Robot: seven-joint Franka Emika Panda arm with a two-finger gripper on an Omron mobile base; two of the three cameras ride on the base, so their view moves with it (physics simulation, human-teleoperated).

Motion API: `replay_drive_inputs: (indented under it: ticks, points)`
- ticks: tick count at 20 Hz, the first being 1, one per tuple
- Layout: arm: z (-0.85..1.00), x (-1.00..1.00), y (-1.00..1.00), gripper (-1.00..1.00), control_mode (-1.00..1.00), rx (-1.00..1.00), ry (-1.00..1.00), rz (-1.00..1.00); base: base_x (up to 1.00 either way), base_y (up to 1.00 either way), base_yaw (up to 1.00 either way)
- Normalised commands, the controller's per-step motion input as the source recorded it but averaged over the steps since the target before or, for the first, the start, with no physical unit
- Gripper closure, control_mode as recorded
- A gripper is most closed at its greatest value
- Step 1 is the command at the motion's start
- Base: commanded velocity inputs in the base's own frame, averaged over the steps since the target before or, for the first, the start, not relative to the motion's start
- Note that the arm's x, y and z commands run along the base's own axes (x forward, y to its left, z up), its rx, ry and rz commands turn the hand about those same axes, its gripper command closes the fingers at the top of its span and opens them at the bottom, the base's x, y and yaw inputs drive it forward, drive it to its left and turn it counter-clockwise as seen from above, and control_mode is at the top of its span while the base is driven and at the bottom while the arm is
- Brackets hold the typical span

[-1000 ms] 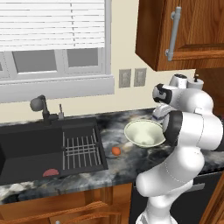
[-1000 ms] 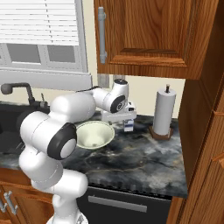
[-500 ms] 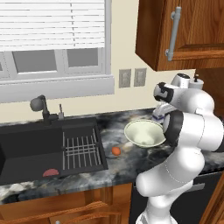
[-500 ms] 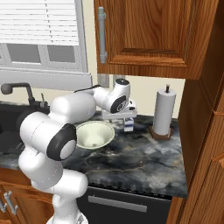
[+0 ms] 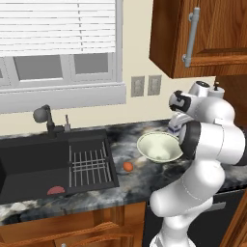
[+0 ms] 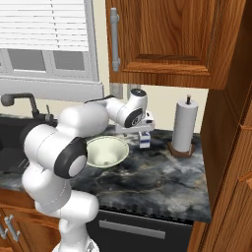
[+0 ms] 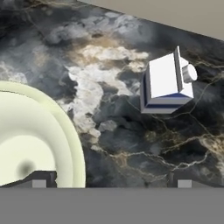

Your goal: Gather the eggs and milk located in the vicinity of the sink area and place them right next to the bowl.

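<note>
The tool [image 7: 109, 179] is held above the dark marbled desk [image 7: 131, 144] with its fingertips [image 7: 39, 180] spread wide and nothing pinched between them. The milk [image 7: 166, 85] is seen standing on the desk just beside the bowl [image 7: 30, 140], apart from its rim. The egg [image 5: 128, 166] is found on the desk between the sink area [image 5: 29, 164] and the bowl, near the wire rack [image 5: 89, 164]
</note>
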Motion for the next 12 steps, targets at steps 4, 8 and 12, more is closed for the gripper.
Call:
replay_drive_inputs:
  ticks: [4,8,12]
  points:
    - [0.00,0.19,0.00,-1.00,-1.00,0.00,0.00,-0.02,0.00,0.00,0.00]
    - [0.00,0.19,0.00,-1.00,-1.00,0.00,0.00,-0.01,0.00,0.00,0.00]
    - [-0.01,0.13,0.00,-1.00,-1.00,0.00,0.00,0.00,0.00,0.00,0.00]
